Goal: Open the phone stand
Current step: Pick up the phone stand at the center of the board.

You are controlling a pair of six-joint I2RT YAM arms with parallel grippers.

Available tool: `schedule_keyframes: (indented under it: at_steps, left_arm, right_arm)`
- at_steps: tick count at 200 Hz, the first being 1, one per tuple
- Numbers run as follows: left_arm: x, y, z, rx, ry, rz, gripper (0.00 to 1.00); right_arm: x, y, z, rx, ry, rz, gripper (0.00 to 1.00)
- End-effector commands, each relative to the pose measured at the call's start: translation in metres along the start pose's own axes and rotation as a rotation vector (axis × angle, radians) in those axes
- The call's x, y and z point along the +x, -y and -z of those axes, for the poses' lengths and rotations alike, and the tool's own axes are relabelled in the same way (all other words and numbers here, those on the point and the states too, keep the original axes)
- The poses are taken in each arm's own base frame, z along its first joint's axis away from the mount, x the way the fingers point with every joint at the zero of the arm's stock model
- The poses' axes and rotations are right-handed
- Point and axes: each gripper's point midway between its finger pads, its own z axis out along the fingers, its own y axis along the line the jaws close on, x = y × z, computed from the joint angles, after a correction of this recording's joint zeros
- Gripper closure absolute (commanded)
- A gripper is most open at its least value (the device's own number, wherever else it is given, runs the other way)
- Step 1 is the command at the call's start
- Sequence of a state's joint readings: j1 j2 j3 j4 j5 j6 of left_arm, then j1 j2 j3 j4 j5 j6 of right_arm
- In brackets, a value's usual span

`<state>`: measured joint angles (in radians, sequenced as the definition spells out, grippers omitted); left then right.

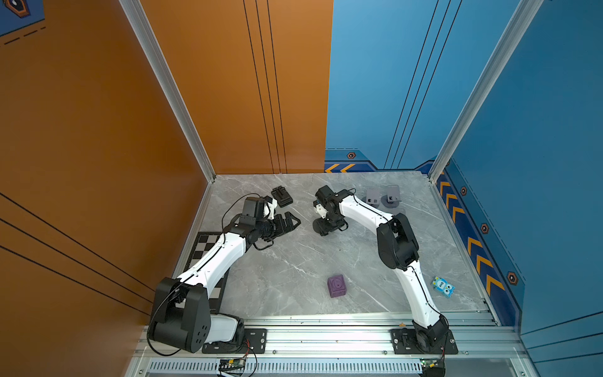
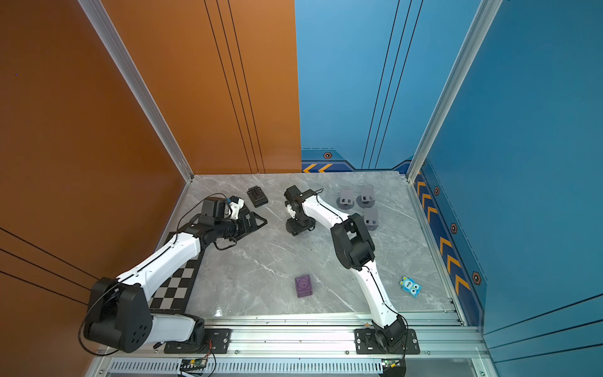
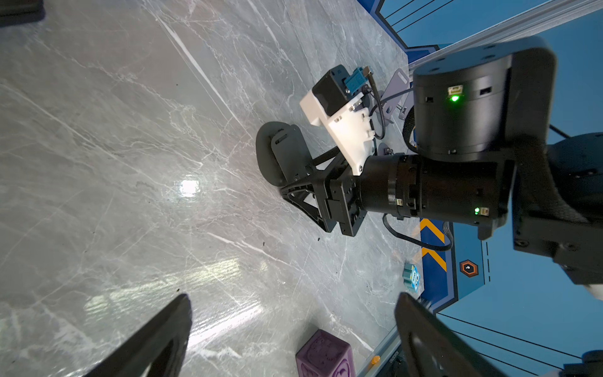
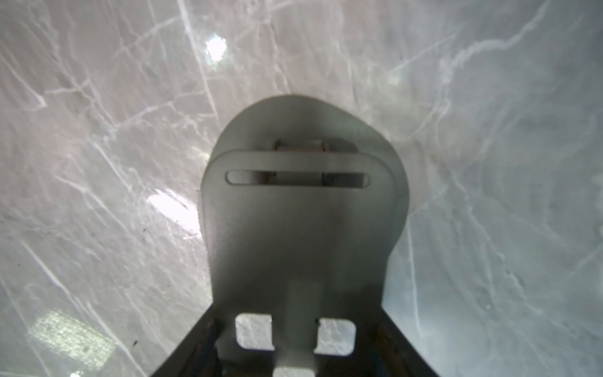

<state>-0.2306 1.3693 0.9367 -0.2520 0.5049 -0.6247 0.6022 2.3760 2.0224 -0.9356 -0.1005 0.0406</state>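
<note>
Your left arm [image 1: 212,264] stretches low and forward, and the left gripper [image 1: 293,222] holds its fingers [image 3: 156,336] spread wide. Beyond those fingertips, well apart, your right arm [image 1: 359,209] folds at the elbow and aims the right gripper [image 1: 327,227] straight down. Its jaws have just closed partway.

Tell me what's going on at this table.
The right gripper is down on a black phone stand mid-table, with a jaw on either side of its plate. Most likely it grips the plate now. The plate lies close over the round base, so the stand looks not yet opened. The left gripper hangs open beside it, empty. Three grey stands, another black part, a purple cube and a blue toy sit apart from both arms.
</note>
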Motion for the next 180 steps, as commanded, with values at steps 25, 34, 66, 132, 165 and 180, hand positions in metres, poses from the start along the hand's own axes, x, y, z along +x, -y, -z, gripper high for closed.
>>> schedule_keyframes:
  at_steps: [25, 34, 66, 132, 165, 180]
  left_arm:
    - [-0.012, 0.013, -0.002, 0.028, 0.008, -0.023, 0.02]
    - [-0.012, 0.012, -0.005, 0.024, 0.001, -0.019, 0.02]
    - [-0.017, 0.008, -0.015, 0.002, 0.001, -0.005, 0.02]
    - [-0.04, 0.017, -0.047, 0.125, 0.098, 0.097, 0.02]
    - [-0.046, 0.036, -0.063, 0.181, 0.102, 0.07, 0.01]
    - [-0.052, 0.041, -0.068, 0.215, 0.118, 0.079, 0.03]
  right_arm:
    - [-0.003, 0.002, 0.013, 0.011, 0.006, -0.011, 0.66]
    - [-0.004, 0.0, 0.019, 0.005, 0.017, -0.017, 0.66]
    - [-0.009, -0.001, 0.04, -0.018, 0.058, -0.054, 0.67]
    - [-0.021, -0.009, 0.095, -0.102, 0.178, -0.151, 0.68]
    - [-0.027, -0.009, 0.127, -0.141, 0.248, -0.202, 0.69]
    - [-0.03, -0.009, 0.14, -0.161, 0.277, -0.226, 0.69]
